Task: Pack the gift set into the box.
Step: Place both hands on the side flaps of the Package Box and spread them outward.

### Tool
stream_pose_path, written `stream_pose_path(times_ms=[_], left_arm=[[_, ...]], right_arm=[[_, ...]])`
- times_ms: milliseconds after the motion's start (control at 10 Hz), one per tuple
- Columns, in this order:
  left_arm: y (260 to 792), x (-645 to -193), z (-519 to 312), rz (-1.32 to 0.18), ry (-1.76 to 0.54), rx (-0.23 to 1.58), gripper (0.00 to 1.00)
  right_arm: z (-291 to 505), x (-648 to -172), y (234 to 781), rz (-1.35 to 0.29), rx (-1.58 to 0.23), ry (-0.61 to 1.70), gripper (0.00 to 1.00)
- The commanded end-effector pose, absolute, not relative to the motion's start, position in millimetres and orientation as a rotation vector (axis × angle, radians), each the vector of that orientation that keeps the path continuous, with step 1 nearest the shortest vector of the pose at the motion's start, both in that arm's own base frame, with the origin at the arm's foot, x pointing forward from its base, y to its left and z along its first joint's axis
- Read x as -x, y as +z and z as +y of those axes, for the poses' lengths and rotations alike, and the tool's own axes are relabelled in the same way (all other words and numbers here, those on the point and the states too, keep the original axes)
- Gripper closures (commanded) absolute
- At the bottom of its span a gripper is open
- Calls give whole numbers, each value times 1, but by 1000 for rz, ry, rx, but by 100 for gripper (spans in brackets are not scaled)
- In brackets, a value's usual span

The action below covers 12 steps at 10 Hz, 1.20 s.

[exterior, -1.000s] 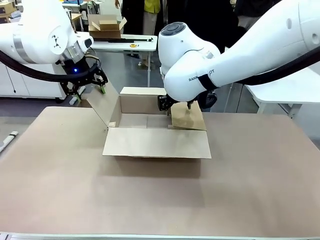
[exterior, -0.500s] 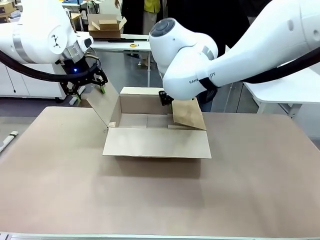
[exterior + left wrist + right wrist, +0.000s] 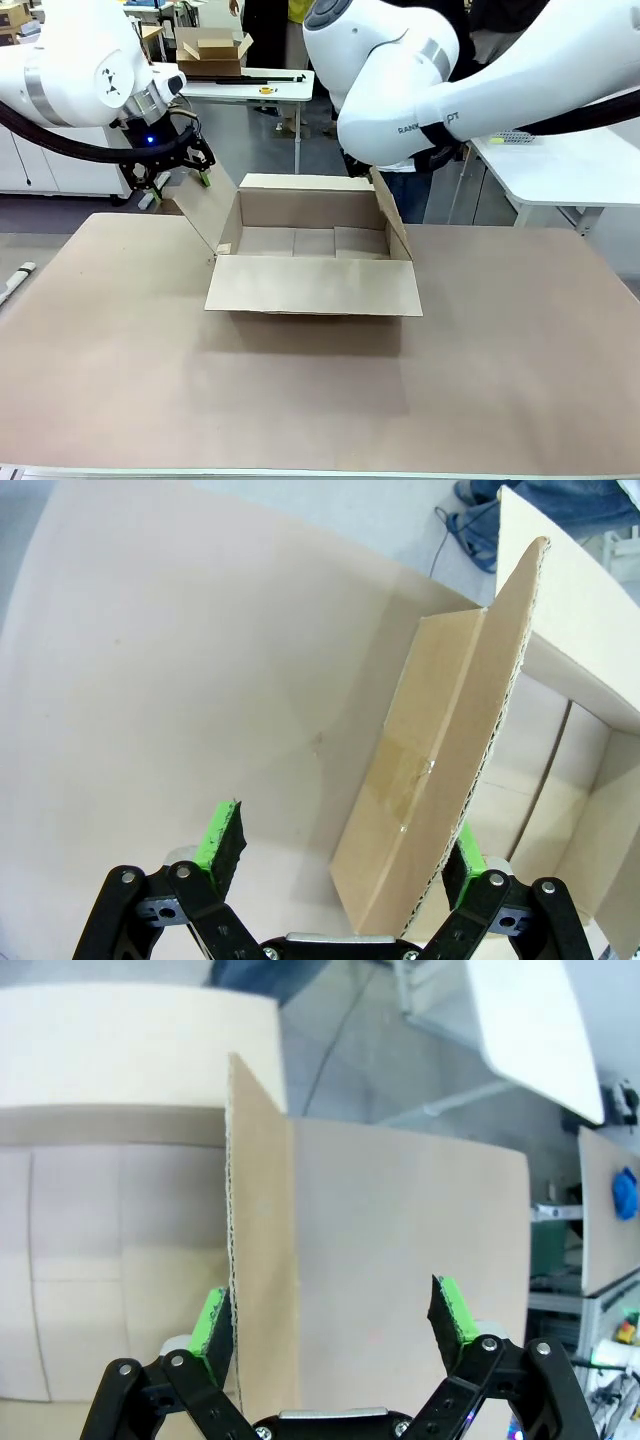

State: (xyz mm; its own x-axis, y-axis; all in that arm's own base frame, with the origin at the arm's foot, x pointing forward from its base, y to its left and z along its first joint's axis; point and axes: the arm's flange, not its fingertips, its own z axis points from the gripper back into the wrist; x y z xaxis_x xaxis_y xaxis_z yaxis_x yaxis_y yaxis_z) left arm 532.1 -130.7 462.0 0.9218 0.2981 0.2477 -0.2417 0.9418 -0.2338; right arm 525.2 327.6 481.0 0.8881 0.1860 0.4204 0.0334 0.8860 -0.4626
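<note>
While the left flap stands tilted outward and the right one nearly upright, the box (image 3: 312, 285) sits mid-table (image 3: 120, 380) with its mouth open and its floor bare, apparently readied for loading. The left gripper (image 3: 345, 850), fingers spread, straddles the left flap (image 3: 208, 212). The right gripper (image 3: 330, 1315), also spread, straddles the right flap (image 3: 390, 225). Pad contact cannot be confirmed. The near flap lies flat, and access from above looks clear.

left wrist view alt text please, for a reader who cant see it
The left end effector is open, its green-padded fingers straddling a raised flap of the open cardboard box. The flap's edge sits close to one finger; the beige table lies beyond.
</note>
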Motion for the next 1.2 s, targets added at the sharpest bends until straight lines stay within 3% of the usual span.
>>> stream_pose_path(times_ms=[0, 100, 500, 800, 1100], left_arm=[[464, -532, -132, -283, 294, 184, 0], [464, -532, -132, -283, 294, 184, 0], [464, -532, -132, -283, 294, 184, 0], [464, -532, -132, -283, 294, 184, 0], [464, -532, -132, -283, 294, 184, 0]], right_arm=[[314, -511, 482, -550, 518, 0, 0], [328, -525, 481, -475, 480, 83, 0], [329, -522, 480, -483, 489, 69, 0], [256, -551, 480, -393, 464, -177, 0], [189, -577, 482, -325, 234, -337, 0]])
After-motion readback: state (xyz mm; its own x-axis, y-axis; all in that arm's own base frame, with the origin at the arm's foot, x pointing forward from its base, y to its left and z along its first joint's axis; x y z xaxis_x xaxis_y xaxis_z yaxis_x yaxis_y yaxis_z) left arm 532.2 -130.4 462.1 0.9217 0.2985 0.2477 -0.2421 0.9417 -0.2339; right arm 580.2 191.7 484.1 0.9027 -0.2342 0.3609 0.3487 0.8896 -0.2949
